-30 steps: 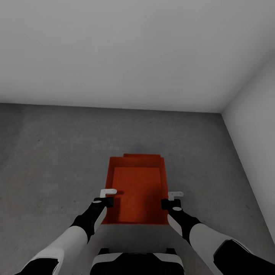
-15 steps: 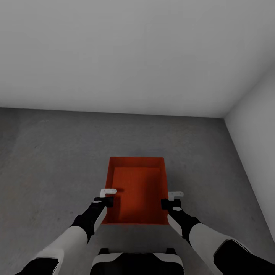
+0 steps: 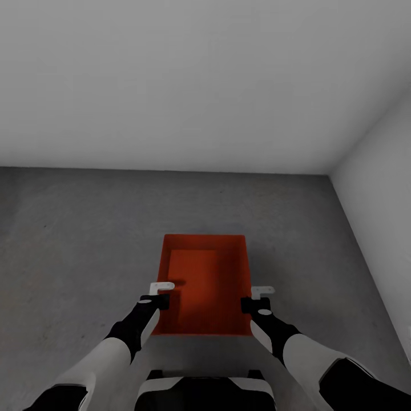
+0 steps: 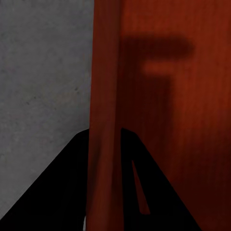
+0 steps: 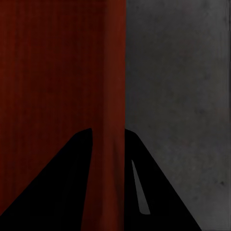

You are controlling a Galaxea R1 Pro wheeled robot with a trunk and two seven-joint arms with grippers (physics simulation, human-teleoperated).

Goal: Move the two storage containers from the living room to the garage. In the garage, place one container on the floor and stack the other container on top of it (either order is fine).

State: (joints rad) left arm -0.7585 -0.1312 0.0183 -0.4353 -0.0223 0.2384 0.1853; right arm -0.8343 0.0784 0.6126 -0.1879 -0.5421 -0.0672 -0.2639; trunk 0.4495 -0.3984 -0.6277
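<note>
Grip: your left gripper (image 3: 161,293) and right gripper (image 3: 258,297) each clenched a side wall of the orange-red rectangular storage container (image 3: 206,274).
Risk: uneven release over the grey concrete floor (image 3: 80,240) could have tipped it.

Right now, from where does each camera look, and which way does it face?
Head view: high on the robot, facing down and forward at the storage container, floor, both forearms.
Left wrist view: along the left gripper, straddling the container's wall.
Right wrist view: along the right gripper, likewise.
All views share the container and floor.
</note>
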